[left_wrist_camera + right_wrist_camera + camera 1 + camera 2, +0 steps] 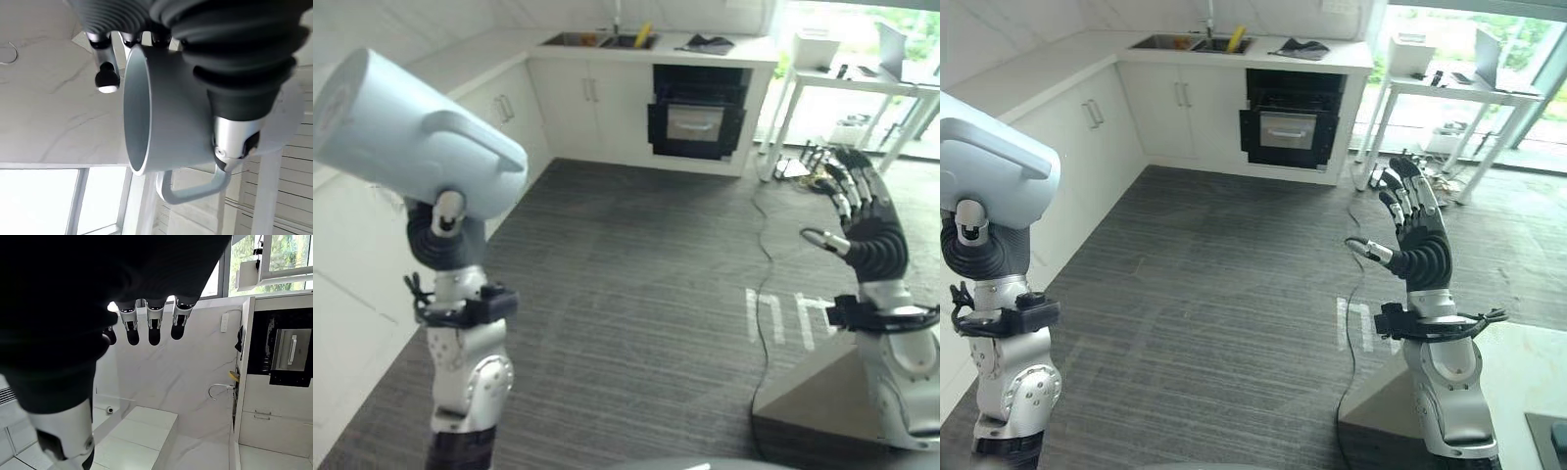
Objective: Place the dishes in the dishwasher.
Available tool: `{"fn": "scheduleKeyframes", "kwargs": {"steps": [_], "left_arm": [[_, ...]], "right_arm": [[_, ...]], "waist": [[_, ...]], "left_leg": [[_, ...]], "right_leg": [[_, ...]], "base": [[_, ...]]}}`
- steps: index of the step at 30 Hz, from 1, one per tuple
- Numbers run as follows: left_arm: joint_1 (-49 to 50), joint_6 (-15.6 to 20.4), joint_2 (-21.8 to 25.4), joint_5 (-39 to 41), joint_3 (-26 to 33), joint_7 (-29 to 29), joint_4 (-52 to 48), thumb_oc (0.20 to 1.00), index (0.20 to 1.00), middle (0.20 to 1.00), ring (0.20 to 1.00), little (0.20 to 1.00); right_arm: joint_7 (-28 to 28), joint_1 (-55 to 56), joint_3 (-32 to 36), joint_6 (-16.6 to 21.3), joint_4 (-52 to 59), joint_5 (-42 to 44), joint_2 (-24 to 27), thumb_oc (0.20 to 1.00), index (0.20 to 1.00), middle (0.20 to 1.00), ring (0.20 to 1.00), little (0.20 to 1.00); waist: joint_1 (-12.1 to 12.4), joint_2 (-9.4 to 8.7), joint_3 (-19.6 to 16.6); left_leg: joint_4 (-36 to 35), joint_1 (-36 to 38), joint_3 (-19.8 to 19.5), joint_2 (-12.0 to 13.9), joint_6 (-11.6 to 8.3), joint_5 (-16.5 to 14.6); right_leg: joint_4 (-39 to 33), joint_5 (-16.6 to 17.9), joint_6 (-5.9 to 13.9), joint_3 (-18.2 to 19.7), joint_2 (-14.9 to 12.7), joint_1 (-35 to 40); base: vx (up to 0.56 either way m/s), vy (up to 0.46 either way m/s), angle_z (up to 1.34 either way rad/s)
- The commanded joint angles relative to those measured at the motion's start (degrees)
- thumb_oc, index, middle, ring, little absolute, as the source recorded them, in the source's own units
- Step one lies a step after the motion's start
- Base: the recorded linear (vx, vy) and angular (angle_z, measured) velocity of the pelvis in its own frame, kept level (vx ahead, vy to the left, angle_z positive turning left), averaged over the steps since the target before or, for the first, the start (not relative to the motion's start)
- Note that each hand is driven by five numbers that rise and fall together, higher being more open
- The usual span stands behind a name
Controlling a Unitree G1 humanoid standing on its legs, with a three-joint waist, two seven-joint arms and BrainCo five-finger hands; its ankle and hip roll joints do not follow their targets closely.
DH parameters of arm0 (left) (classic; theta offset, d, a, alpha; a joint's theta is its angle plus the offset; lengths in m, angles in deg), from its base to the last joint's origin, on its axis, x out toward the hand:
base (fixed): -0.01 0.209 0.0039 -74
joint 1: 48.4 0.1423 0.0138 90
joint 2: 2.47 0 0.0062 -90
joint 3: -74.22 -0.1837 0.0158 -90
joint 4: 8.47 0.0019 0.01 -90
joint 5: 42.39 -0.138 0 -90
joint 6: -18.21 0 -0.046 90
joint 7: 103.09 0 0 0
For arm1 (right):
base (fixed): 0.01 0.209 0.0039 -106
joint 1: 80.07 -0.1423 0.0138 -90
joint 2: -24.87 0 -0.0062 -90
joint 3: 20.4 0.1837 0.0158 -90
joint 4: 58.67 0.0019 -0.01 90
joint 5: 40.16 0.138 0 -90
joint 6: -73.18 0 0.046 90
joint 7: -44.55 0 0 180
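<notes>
A pale blue mug [411, 132] with a handle is held up high at the left, tipped on its side. My left hand [440, 233] is shut on it, with the thumb [234, 142] pressed on the mug's [168, 122] wall below the handle and the fingers behind the rim. My right hand [1420, 240] is raised at the right, open, its fingers [152, 328] straight and holding nothing. Across the floor, a dark built-in appliance [697, 113] sits under the far counter, its upper part a black opening.
White cabinets [592, 103] and a counter run along the left and back walls, with a sink [597, 40], a yellow item and a dark cloth [708, 43]. A white table [847, 83] stands at the far right. A grey wedge base [813, 392] sits on the striped carpet.
</notes>
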Motion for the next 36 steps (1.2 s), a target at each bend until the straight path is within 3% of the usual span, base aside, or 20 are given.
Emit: {"fn": "scheduleKeyframes", "kwargs": {"steps": [1,4,5,14,15,16,17,18,19,20,21,23,24,25,27,28,32,34,36], "left_arm": [[-3.63,1.82,2.56,0.67,2.91,-1.49,-1.86,0.200,0.200,0.200,0.200,0.200],[-3.65,2.41,2.59,0.53,3.50,-0.59,-1.09,0.200,0.200,0.200,0.200,0.200],[-0.93,1.80,1.59,-2.62,-0.12,-3.95,3.79,0.200,0.200,0.200,0.200,0.200],[-0.76,1.86,1.01,-2.96,1.18,-3.68,3.06,0.200,0.200,0.200,0.200,0.200],[-0.38,1.97,1.06,-2.65,1.44,-4.02,2.93,0.200,0.200,0.200,0.200,0.200],[-0.09,2.46,1.19,-2.39,1.41,-4.55,2.86,0.200,0.200,0.200,0.200,0.200],[-0.06,2.56,1.20,-2.35,1.32,-4.61,2.85,0.200,0.200,0.200,0.200,0.200],[-0.24,2.57,1.11,-2.07,1.03,-4.58,2.70,0.200,0.200,0.200,0.200,0.200],[-0.42,2.30,0.89,-1.79,0.91,-4.73,2.75,0.200,0.200,0.200,0.200,0.200],[-0.86,1.88,0.48,-2.18,0.83,-4.94,3.21,0.200,0.200,0.200,0.200,0.200],[-1.31,1.57,0.43,-2.43,0.65,-4.92,3.57,0.200,0.200,0.200,0.200,0.200],[-0.97,1.15,0.81,-2.21,0.54,-4.96,4.03,0.200,0.200,0.200,0.200,0.200],[-0.13,1.43,1.07,-1.97,0.92,-5.01,4.28,0.200,0.200,0.200,0.200,0.200],[0.49,1.79,1.19,-1.92,1.19,-5.20,4.49,0.200,0.200,0.200,0.200,0.200],[2.45,3.11,1.02,-1.67,2.21,-6.49,5.38,0.200,0.200,0.200,0.200,0.200],[2.96,3.33,0.49,-1.36,3.28,-7.08,5.83,0.200,0.200,0.200,0.200,0.200],[1.87,2.09,1.31,-2.26,3.46,-5.80,5.51,0.200,0.200,0.200,0.200,0.200],[0.70,0.98,2.01,-3.50,2.71,-6.10,4.86,0.200,0.200,0.200,0.200,0.200],[-0.55,-0.10,2.72,-4.87,1.90,-6.53,4.67,0.200,0.200,0.200,0.200,0.200]], "right_arm": [[1.11,-2.09,1.94,2.45,2.46,1.29,1.23,1.000,1.000,1.000,1.000,1.000],[0.55,-2.93,0.95,3.63,2.10,0.26,0.29,1.000,1.000,1.000,1.000,1.000],[-2.02,-1.40,-0.85,5.04,-0.61,3.70,-1.12,1.000,1.000,1.000,1.000,1.000],[-3.32,-0.67,-0.21,4.75,0.15,3.09,-0.69,1.000,1.000,1.000,1.000,1.000],[-3.55,-0.30,0.15,4.93,0.31,3.46,-0.40,1.000,1.000,1.000,1.000,1.000],[-3.84,0.62,1.01,5.76,0.53,4.31,0.57,1.000,1.000,1.000,1.000,1.000],[-3.84,0.94,1.18,6.10,0.54,4.34,0.90,1.000,1.000,1.000,1.000,1.000],[-3.87,1.30,1.50,6.62,0.56,4.04,1.29,1.000,1.000,1.000,1.000,1.000],[-4.02,1.13,1.64,6.78,0.42,3.73,1.44,1.000,1.000,1.000,1.000,1.000],[-4.03,0.29,1.59,6.51,-0.11,3.27,1.31,1.000,1.000,1.000,1.000,1.000],[-3.76,-0.79,1.39,6.28,-0.79,3.12,1.22,1.000,1.000,1.000,1.000,1.000],[-3.68,-2.32,1.17,5.35,-1.53,3.33,0.99,1.000,1.000,1.000,1.000,1.000],[-4.58,-2.26,1.10,4.95,-1.38,3.67,0.94,1.000,1.000,1.000,1.000,1.000],[-5.36,-2.05,1.08,5.00,-1.37,3.70,0.87,1.000,1.000,1.000,1.000,1.000],[-7.05,-1.30,1.35,5.86,-1.87,3.59,0.75,1.000,1.000,1.000,1.000,1.000],[-7.48,-1.16,1.65,6.52,-2.02,4.92,1.63,1.000,1.000,1.000,1.000,1.000],[-9.04,0.74,2.21,5.59,0.26,5.94,0.63,1.000,1.000,1.000,1.000,1.000],[-7.68,0.67,1.65,5.39,1.04,5.01,0.26,1.000,1.000,1.000,1.000,1.000],[-5.24,-0.83,0.87,5.21,0.77,4.43,-0.32,1.000,1.000,1.000,1.000,1.000]], "waist": [[-1.13,-0.99,0.07],[-1.37,-0.04,-0.37],[-4.10,-0.37,2.11],[-3.85,-0.67,0.07],[-3.98,-0.96,0.42],[-4.42,-1.86,1.84],[-4.54,-2.16,2.44],[-4.47,-2.96,4.05],[-4.20,-3.35,5.38],[-4.20,-3.13,6.05],[-4.22,-3.04,6.44],[-3.78,-1.30,6.49],[-3.02,-0.61,6.13],[-2.53,-0.32,6.06],[-1.44,-0.22,5.87],[-0.93,0.04,5.84],[-0.82,0.43,4.40],[0.19,-0.71,3.16],[1.00,-1.18,2.15]], "left_leg": [[-0.17,-1.98,7.91,6.48,-7.29,-1.33],[-1.13,-2.32,7.75,6.75,-7.17,-1.55],[-1.13,0.97,10.69,4.57,-4.73,-5.65],[-1.02,1.31,12.61,5.10,-5.29,-4.56],[1.66,0.92,13.31,5.03,-5.88,-4.98],[14.29,-3.27,14.45,5.89,-7.81,-3.53],[18.53,-4.71,14.56,6.10,-8.33,-2.45],[30.68,-10.42,13.75,6.17,-9.21,-0.48],[38.00,-15.46,12.90,6.21,-9.19,0.15],[39.19,-18.55,12.28,7.28,-9.15,0.19],[35.69,-18.69,13.40,8.39,-9.01,-0.05],[15.74,-17.21,14.92,10.44,-8.80,1.41],[2.87,-15.40,13.79,9.96,-8.77,4.03],[-1.12,-14.95,12.52,9.96,-9.04,5.89],[-1.13,-19.95,9.43,10.73,-10.18,6.32],[-1.13,-21.11,9.72,11.56,-10.67,6.64],[-1.13,-16.72,11.07,10.98,-9.52,7.77],[-1.13,-15.58,10.46,9.37,-8.05,7.74],[-1.13,-14.16,9.59,8.06,-6.31,7.31]], "right_leg": [[0.00,-1.13,2.39,-4.42,-1.16,-1.00],[0.00,-1.41,2.40,-5.20,-1.44,-1.72],[0.95,1.28,4.16,-7.88,-3.50,-4.95],[0.00,-0.52,2.74,-5.64,-1.32,-2.47],[0.08,-0.64,2.34,-5.22,-1.25,-2.11],[0.66,-0.91,1.00,-4.32,-1.30,-1.63],[1.04,-1.07,0.52,-3.92,-1.37,-1.45],[2.20,-1.12,-0.66,-3.34,-1.72,-1.31],[2.87,-1.16,-1.33,-3.02,-1.92,-1.00],[3.03,-1.15,-1.47,-3.02,-1.46,-0.84],[2.61,-1.21,-1.24,-2.94,-1.18,-0.35],[1.30,-2.43,-0.07,-1.92,0.41,1.50],[0.41,-3.39,0.58,-0.39,0.82,3.30],[0.07,-3.99,0.69,0.37,1.10,4.39],[0.06,-5.98,0.32,1.57,1.48,7.44],[1.94,-8.86,0.19,1.95,1.01,8.92],[7.20,-12.66,2.26,1.99,-1.04,11.25],[10.13,-10.94,4.14,0.51,-2.55,11.08],[15.81,-6.81,6.20,-1.32,-3.80,8.45]], "base": [[-0.06,-0.026,0.34],[-0.05,0.009,0.36],[-0.01,-0.029,0.05],[0.04,-0.130,-0.05],[0.06,-0.196,-0.03],[0.04,-0.181,-0.02],[0.00,-0.208,0.09],[0.01,-0.165,0.29],[0.03,-0.144,0.25],[0.10,-0.064,0.26],[0.21,0.028,0.03],[0.40,0.166,-0.15],[0.48,0.222,-0.28],[0.43,0.190,-0.23],[0.60,0.265,-0.41],[0.80,0.418,-0.40],[0.58,0.313,-0.48],[0.46,0.196,-0.30],[0.39,0.193,-0.11]]}}
